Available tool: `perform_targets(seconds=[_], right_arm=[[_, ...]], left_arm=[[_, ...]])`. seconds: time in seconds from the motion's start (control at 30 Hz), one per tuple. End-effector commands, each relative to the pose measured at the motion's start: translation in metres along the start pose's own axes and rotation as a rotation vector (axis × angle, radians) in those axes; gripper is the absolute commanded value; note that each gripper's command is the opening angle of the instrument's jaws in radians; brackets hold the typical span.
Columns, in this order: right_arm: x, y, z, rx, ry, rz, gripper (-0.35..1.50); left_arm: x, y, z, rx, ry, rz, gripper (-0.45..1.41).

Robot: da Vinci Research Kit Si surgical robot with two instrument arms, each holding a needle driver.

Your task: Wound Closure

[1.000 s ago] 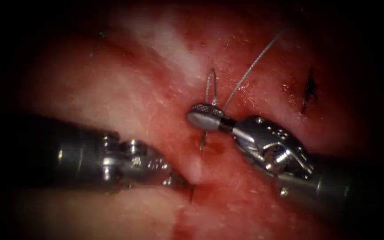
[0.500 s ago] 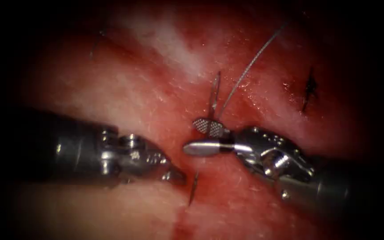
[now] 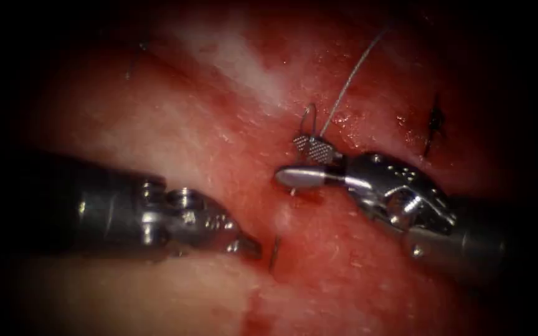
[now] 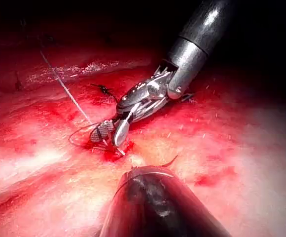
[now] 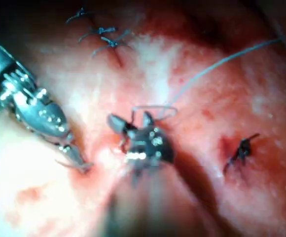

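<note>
Right tool: jaws parted, empty, released needle since a second ago.
Needle: in tissue, tip out at 3 o'clock of left tool.
Left tool: jaws closed, empty; judged regrasp stage.

The right tool has let go of the needle, opened its jaws, and shifted toward 2 o'clock.

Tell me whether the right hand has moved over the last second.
Yes. The right hand, open and holding nothing, has shifted up and right toward the dark knot from half a second ago. The needle sits in the tissue.
</note>
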Motion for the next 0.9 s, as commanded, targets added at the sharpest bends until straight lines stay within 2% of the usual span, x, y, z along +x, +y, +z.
perform_targets(seconds=[0.03,0.07,0.13,0.17,0.27,0.43,0.57,0.77,0.9], right_arm=[[-0.0001,0.0001,0.0009,-0.004,0.003,0.003,0.66],[-0.0001,0.0001,0.0009,-0.003,0.003,0.004,0.56],[0.0001,0.0,0.0008,0.0,0.001,0.0,0.12],[0.0002,-0.0002,0.0007,0.001,0.0,0.008,-0.35],[-0.0001,-0.0008,0.0006,-0.003,-0.011,0.007,-0.35],[-0.0011,-0.0016,0.0006,-0.034,-0.09,0.001,-0.35],[-0.0024,-0.0028,0.0004,0.0,-0.166,0.019,-0.35],[-0.0028,-0.0041,0.0001,0.049,-0.191,0.031,-0.35],[-0.0024,-0.0037,0.0,0.071,-0.187,0.033,-0.35]], left_arm=[[0.0002,0.0,0.0007,-0.001,0.0,0.0,-0.45],[0.0003,0.0,0.0007,-0.001,0.0,0.0,-0.45],[0.0003,0.0,0.0007,-0.001,0.0,0.0,-0.45],[0.0003,0.0,0.0007,-0.001,0.0,0.0,-0.45],[0.0003,0.0,0.0007,-0.001,0.0,0.0,-0.45],[0.0004,0.0,0.0004,-0.003,0.004,0.005,-0.45],[0.0005,0.0,0.0004,-0.003,0.007,0.011,-0.45],[0.0006,0.0,0.0004,-0.002,0.01,0.01,-0.45],[0.0007,-0.0001,0.0002,-0.002,0.019,0.015,-0.45]])
